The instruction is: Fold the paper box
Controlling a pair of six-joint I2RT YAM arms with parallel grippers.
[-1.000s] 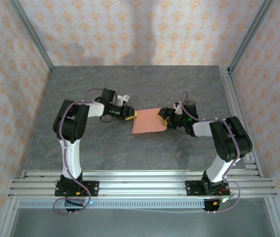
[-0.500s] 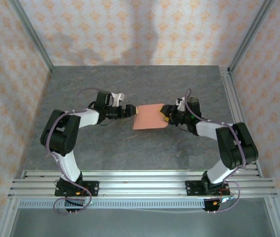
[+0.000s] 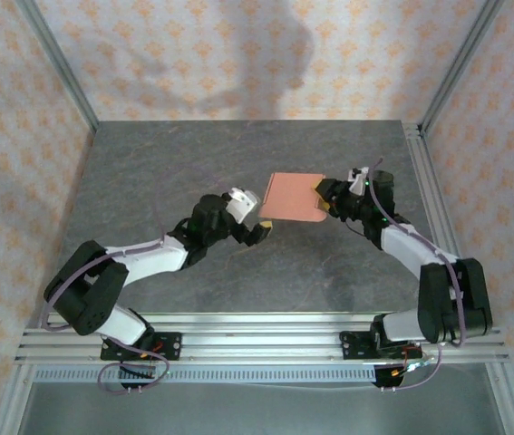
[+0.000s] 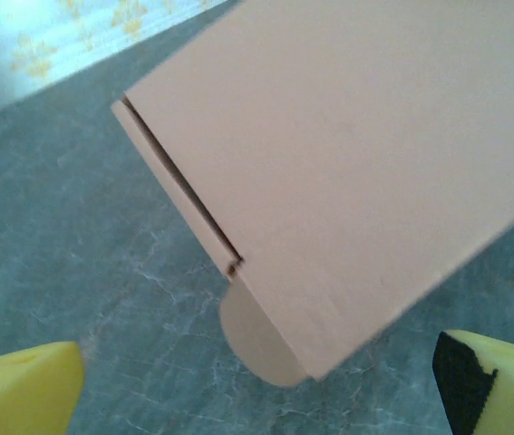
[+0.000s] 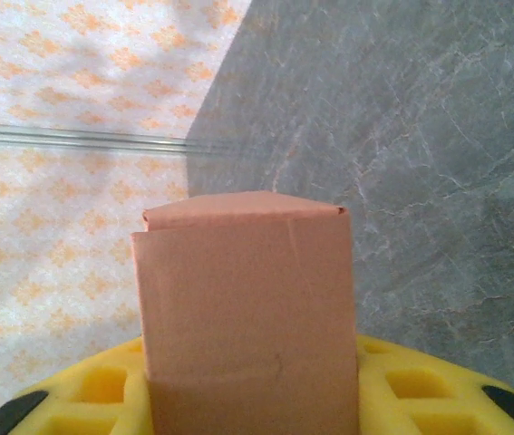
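Nearest the bases: left gripper (image 3: 258,227) parted from the paper box (image 3: 293,198), off the edge touched a second ago; yellow pads (image 4: 21,385) spread wide with nothing between them, just short of the card's near corner; looks from the left wrist onto a flat salmon face, with a dark slit (image 4: 184,195) along one side and a rounded tab (image 4: 257,340) poking out below the corner.

Farther out: paper box carried up and toward the far right of the grey table (image 3: 175,172) within that same second; hangs clear of the surface, pinched at its right end by the right gripper (image 3: 326,201) alone; sits clamped between yellow fingers (image 5: 379,362) in the right wrist view, sides upright and one end flap (image 5: 238,210) leaning over the top.

Reads as a hand-off rather than a fold; seems to leave the box mostly formed, with the tab and an end flap likely still to tuck; probably calls for the free gripper to come back in before any further closing.

No brand, label or lettering legible on card or foam; beyond, a repeating orange motif on pale wallpaper (image 3: 238,54), no words.
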